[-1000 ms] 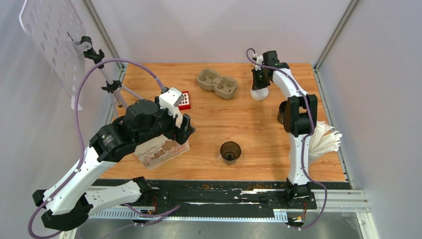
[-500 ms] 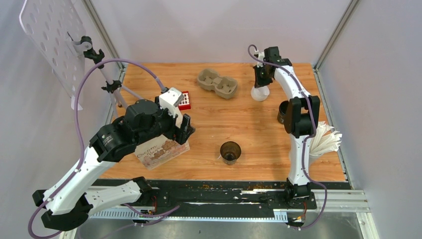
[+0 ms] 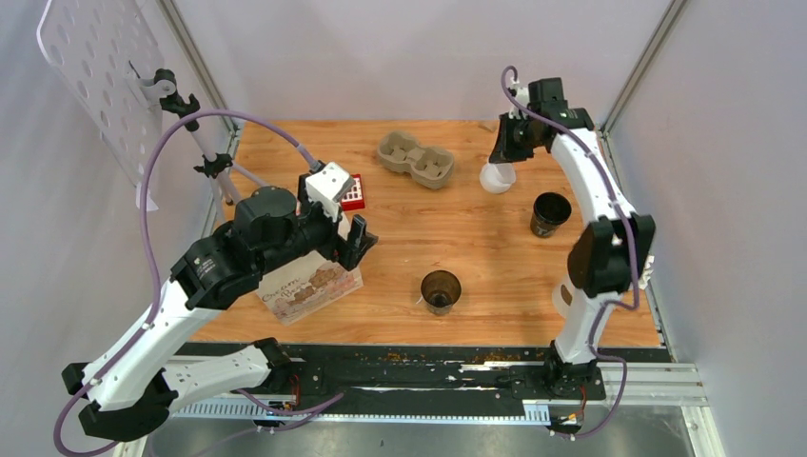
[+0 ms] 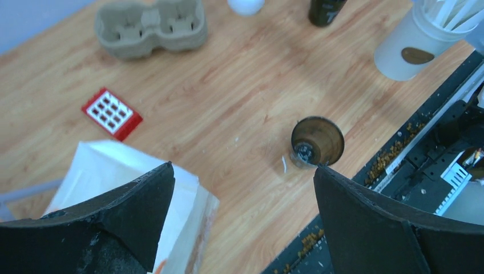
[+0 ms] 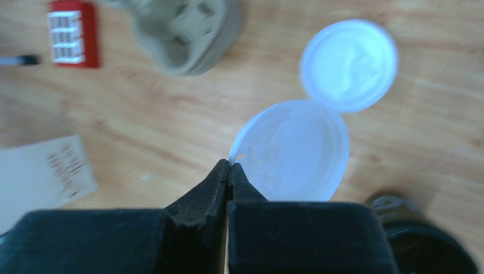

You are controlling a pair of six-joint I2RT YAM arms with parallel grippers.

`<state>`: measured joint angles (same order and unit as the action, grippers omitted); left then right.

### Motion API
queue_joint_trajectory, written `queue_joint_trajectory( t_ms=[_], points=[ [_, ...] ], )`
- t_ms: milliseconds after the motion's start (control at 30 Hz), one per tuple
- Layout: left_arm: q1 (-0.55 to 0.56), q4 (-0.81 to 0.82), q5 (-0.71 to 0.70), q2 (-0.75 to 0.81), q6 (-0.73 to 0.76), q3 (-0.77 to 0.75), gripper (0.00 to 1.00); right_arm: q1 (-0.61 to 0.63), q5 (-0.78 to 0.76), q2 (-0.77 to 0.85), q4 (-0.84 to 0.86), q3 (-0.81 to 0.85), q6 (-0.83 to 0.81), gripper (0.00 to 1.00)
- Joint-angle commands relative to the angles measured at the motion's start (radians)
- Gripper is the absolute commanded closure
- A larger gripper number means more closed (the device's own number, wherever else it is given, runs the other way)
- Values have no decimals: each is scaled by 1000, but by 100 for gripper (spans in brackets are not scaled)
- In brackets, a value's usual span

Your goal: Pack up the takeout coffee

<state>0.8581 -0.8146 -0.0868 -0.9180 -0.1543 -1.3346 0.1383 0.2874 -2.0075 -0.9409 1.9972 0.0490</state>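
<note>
Takeout coffee cup [image 3: 441, 290] stands lidless mid-table near front edge, second cup [image 3: 550, 213] at right. Right gripper [image 5: 229, 171] pinched tight on rim of white lid [image 5: 294, 151], above loose lid [image 5: 349, 64] on table. Left gripper [image 4: 244, 171] spread wide, empty, over paper bag [image 4: 114, 171]

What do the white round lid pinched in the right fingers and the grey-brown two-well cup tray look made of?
The white round lid, held by the right fingers: probably thin plastic, milky and smooth, with a pressed rim; the blur hides finer detail. The grey-brown two-well cup tray: likely moulded paper pulp, matte and dull, with soft rounded wells and edges.
</note>
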Motion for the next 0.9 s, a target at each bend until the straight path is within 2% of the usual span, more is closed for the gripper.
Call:
queue_joint_trajectory(
  t_ms=[0,167,267,400,533,667,867],
  points=[
    [6,204,75,1,120,8,1,32,267,302,101,-182,176,100],
    [6,429,224,38,247,155,0,67,491,587,317,-433,381,100],
    [6,568,286,56,295,232,0,93,612,746,563,-614,585,100],
    [6,682,368,15,336,261,0,151,603,914,803,-783,801,100],
    [7,822,463,-13,359,312,0,229,611,974,879,-831,877,100],
    [11,910,546,-22,374,337,0,258,593,1016,881,-829,886,100],
    [18,982,539,-25,387,358,0,274,582,1035,886,-834,906,100]
  ],
)
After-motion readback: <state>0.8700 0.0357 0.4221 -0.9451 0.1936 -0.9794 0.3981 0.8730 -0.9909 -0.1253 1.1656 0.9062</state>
